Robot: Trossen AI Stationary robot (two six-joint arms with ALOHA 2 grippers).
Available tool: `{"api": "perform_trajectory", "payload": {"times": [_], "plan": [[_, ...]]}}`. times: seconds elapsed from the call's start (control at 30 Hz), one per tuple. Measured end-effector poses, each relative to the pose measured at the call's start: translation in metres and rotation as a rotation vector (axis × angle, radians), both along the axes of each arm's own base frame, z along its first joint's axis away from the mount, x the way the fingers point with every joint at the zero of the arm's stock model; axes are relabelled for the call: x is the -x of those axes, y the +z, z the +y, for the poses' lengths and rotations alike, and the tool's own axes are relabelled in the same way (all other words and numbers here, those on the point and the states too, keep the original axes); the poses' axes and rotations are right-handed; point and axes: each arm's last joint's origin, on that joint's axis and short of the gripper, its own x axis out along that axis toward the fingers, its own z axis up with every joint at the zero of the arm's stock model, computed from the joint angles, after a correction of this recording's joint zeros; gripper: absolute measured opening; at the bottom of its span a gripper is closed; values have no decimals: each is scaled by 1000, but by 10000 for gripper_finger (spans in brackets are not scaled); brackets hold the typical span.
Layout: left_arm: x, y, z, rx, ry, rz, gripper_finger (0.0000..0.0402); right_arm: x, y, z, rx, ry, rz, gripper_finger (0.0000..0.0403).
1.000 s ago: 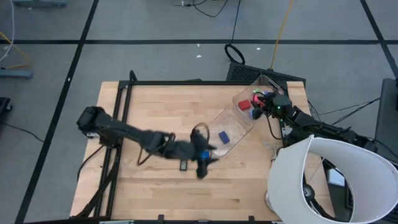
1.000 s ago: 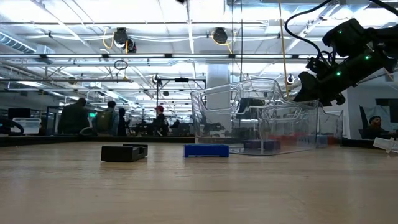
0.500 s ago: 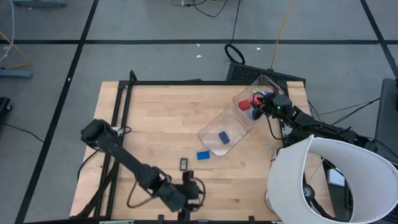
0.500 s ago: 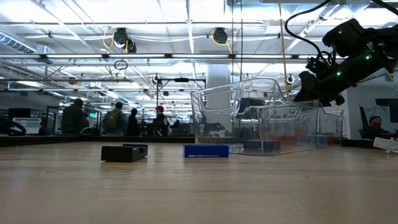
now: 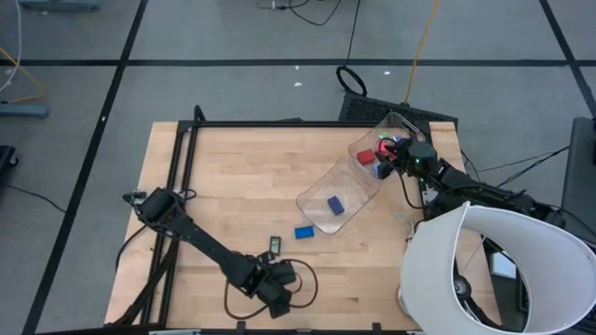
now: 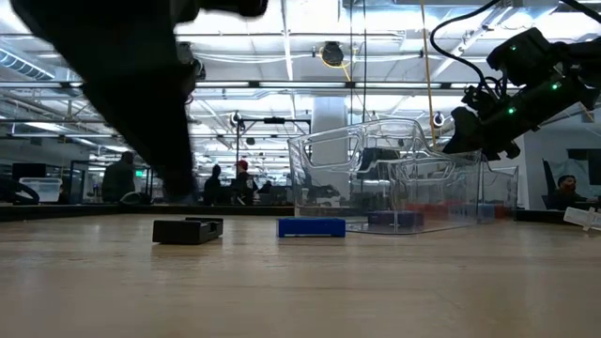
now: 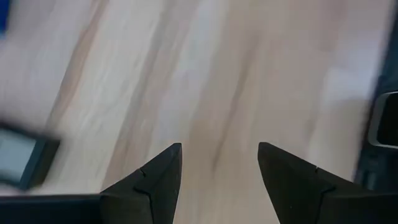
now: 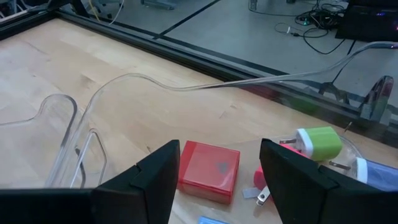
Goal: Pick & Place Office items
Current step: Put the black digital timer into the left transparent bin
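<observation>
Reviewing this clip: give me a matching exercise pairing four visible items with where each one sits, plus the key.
Items:
1. dark flat rectangle
2. blue block
3. red block
4. left gripper

Places:
A. at the closed end of the clear bin
B. bare table just outside the bin's open mouth
C. near the table's front edge, open and empty
D. bare table, on the blue block's left-arm side

Pairs: 1-D, 2-B, 3-A, 4-C

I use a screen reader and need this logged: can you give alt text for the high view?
The left gripper hovers near the table's front edge, by a dark piece and blue block; the right gripper is at the clear bin.
</observation>
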Motion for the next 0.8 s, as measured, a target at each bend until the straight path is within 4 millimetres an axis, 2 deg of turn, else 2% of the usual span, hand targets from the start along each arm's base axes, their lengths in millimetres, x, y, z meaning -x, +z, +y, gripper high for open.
{"api": "perform_trajectory", "payload": {"times": [0.17, 0.43, 0.63, 0.8], "plan": [[-4, -2, 10, 71, 163, 41, 214, 0, 0, 0, 1, -1, -1, 212], [-11, -1, 17, 125, 143, 55, 214, 0, 0, 0, 2, -1, -2, 212], [-6, -4, 25, 230, 470, 174, 214, 0, 0, 0, 2, -1, -2, 212], [-8, -5, 32, 241, 536, 201, 214, 0, 0, 0, 1, 0, -2, 212]]}}
